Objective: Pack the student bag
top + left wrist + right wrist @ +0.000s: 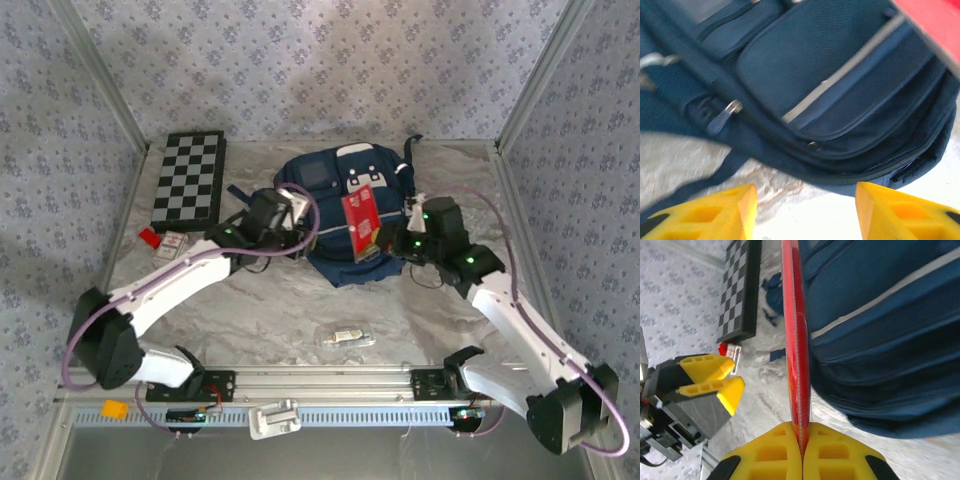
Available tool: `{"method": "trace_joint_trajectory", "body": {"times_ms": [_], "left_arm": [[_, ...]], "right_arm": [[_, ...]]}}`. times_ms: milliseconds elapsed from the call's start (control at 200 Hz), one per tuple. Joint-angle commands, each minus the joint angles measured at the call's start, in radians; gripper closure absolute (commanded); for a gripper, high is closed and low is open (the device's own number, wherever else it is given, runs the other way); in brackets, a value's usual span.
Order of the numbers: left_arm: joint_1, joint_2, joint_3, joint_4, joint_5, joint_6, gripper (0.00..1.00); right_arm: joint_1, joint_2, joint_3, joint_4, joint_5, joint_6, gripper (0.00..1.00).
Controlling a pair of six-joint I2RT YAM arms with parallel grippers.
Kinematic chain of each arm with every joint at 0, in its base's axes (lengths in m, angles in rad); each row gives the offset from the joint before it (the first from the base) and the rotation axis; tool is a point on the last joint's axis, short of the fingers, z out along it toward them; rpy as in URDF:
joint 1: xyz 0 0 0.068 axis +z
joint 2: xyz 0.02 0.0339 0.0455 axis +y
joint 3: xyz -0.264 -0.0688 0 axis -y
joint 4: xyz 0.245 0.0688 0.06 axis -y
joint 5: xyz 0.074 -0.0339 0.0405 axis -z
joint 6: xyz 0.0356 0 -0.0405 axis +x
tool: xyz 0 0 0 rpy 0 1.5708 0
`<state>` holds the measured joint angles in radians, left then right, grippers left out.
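As you look down from above, the table (pixel 280 300) is the biggest thing before you, covered in a crinkled silvery sheet. The student bag (pixel 335 262) lies near the middle of it towards the far side, front pocket up and white panels at the far end.

To its left, apart from it, you have a black-and-white chequered board (pixel 188 178) lying flat along the table's left edge.

A red flat pack (pixel 360 222) sits over the right part of the bag's front (the right wrist camera sees it edge-on (pixel 796 340), running alongside the navy fabric). Your right pincer (pixel 801 432) is clenched on the near edge of that pack, both yellow fingers pressed against it.

Your left pincer (pixel 805 200) is at the bag's left side, released: its yellow fingers (pixel 715 215) stand well apart with nothing between them, over bare table just short of the bag's seam and a dark strap (pixel 715 177).

Near the board's near corner lie a small red piece (pixel 149 237) and a small pale box (pixel 175 244), side by side. A small clear item (pixel 345 338) lies on the table between the two arms.
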<state>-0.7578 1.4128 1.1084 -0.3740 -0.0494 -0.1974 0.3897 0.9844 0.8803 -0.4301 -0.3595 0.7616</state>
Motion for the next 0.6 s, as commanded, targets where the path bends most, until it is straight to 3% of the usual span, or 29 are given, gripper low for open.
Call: {"method": "trace_joint_trajectory", "body": {"times_ms": [0,320,475,595], "left_arm": [[-0.022,0.087,0.065,0.107,-0.022,0.214,0.41],[-0.063,0.347,0.222,0.095,0.049,0.404,0.26],[-0.084,0.437,0.283,0.068,0.073,0.46,0.26],[-0.091,0.503,0.34,0.057,0.016,0.478,0.25]], "right_arm": [[-0.076,-0.063,-0.023,-0.157,-0.014,-0.043,0.99],[-0.335,-0.19,-0.096,-0.269,-0.125,-0.075,0.99],[-0.39,-0.196,-0.112,-0.271,-0.177,-0.096,0.99],[-0.402,-0.195,-0.12,-0.261,-0.188,-0.1,0.99]]}}
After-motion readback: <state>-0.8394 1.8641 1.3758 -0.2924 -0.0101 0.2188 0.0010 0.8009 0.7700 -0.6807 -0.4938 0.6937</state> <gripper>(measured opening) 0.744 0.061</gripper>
